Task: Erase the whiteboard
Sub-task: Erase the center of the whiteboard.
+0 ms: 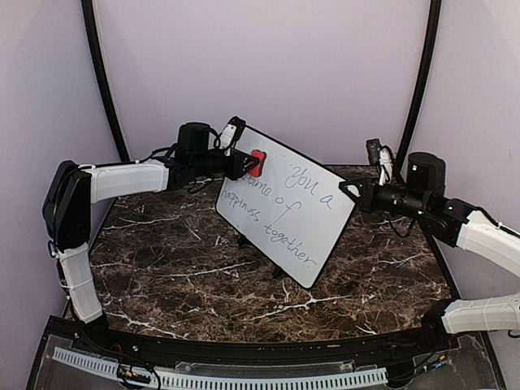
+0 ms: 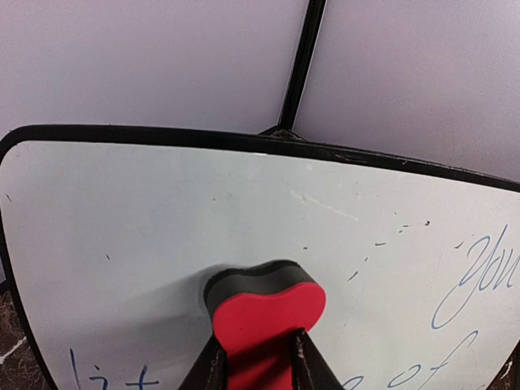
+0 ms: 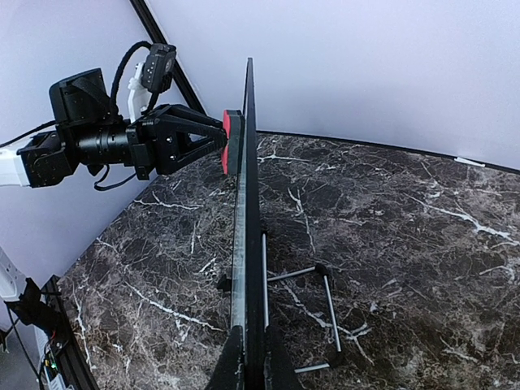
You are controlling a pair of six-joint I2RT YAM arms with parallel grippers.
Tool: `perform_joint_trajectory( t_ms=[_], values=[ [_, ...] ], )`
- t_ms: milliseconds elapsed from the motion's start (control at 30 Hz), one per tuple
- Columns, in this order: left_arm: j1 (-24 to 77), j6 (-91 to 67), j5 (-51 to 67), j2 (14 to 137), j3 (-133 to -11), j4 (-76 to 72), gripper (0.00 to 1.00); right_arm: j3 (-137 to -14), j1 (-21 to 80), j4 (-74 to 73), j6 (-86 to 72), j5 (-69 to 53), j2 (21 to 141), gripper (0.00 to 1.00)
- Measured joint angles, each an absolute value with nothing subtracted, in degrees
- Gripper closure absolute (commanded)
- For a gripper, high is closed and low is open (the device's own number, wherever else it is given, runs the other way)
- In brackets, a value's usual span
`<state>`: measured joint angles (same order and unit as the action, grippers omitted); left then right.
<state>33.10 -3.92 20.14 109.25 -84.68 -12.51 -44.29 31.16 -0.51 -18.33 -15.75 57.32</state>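
Observation:
The whiteboard (image 1: 284, 207) stands tilted on a wire stand over the marble table, with blue handwritten words on it. My left gripper (image 1: 250, 163) is shut on a red eraser block (image 2: 264, 313) with a dark felt face, pressed against the board's upper left part. The board's top area is wiped, with faint specks, in the left wrist view (image 2: 244, 203). My right gripper (image 1: 351, 192) is shut on the board's right edge; in the right wrist view (image 3: 249, 370) the board (image 3: 245, 203) shows edge-on between the fingers.
The wire stand (image 3: 325, 317) rests on the dark marble tabletop (image 1: 162, 252) behind the board. Lilac walls with black poles (image 1: 106, 73) enclose the back. A black rail runs along the near edge (image 1: 244, 345).

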Motion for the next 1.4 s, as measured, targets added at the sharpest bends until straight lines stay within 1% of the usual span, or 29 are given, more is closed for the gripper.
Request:
perform_joint_trajectory(
  t_ms=[233,667,933,1167,1400],
  values=[
    [34.0,-4.9,19.9,109.3,-83.4,-15.8,0.75,-44.3,31.2,-0.6,-18.5,-15.6,57.3,1.00],
    [40.7,-6.2,19.9,108.8,-81.0,-21.4,0.75,-44.3,31.1,-0.6,-18.5,-15.5,57.3,1.00],
    [39.9,-6.3,19.0,108.6,-80.9,-21.3,0.74,-44.3,31.2,-0.6,-18.5,-15.6,57.3,1.00],
    [36.6,-5.0,16.8,108.6,-82.0,-20.3,0.74,-44.3,31.2,-0.5,-18.4,-15.6,57.3,1.00],
    [36.6,-5.0,16.6,108.6,-83.4,-19.0,0.74,-44.3,31.2,-0.4,-18.3,-15.8,57.4,1.00]
  ],
)
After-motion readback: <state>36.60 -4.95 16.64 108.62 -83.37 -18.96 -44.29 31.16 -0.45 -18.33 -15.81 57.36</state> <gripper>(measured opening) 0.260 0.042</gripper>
